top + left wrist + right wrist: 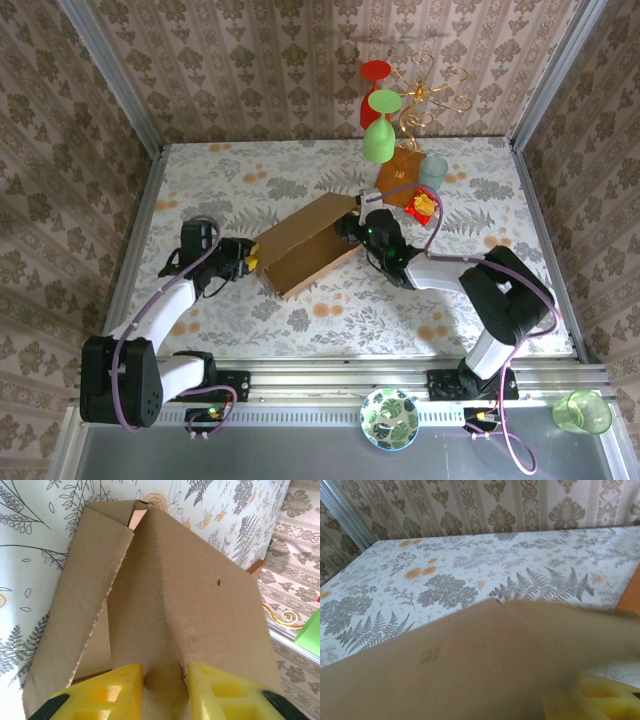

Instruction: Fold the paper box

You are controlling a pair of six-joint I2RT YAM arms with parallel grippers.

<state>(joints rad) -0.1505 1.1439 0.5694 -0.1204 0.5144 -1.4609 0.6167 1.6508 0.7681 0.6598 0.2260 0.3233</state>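
Observation:
The paper box [305,245] is a large brown cardboard piece lying slantwise mid-table, partly folded. My left gripper [250,258] is at its near-left end. In the left wrist view the yellow fingertips [125,685] sit on either side of a raised cardboard fold of the box [190,595], and my left gripper [165,690] is shut on it. My right gripper [350,228] is at the box's far-right end. In the right wrist view a blurred cardboard panel [470,665] covers most of the jaws. One yellow finger [607,700] shows at the lower right.
An orange-brown packet [400,175], a pale cup [433,170] and a red-yellow wrapper [422,207] lie just behind the right gripper. Green and red glasses [378,140] hang on a gold stand [425,95]. A patterned plate [390,418] and a green cup [582,410] sit by the near rail.

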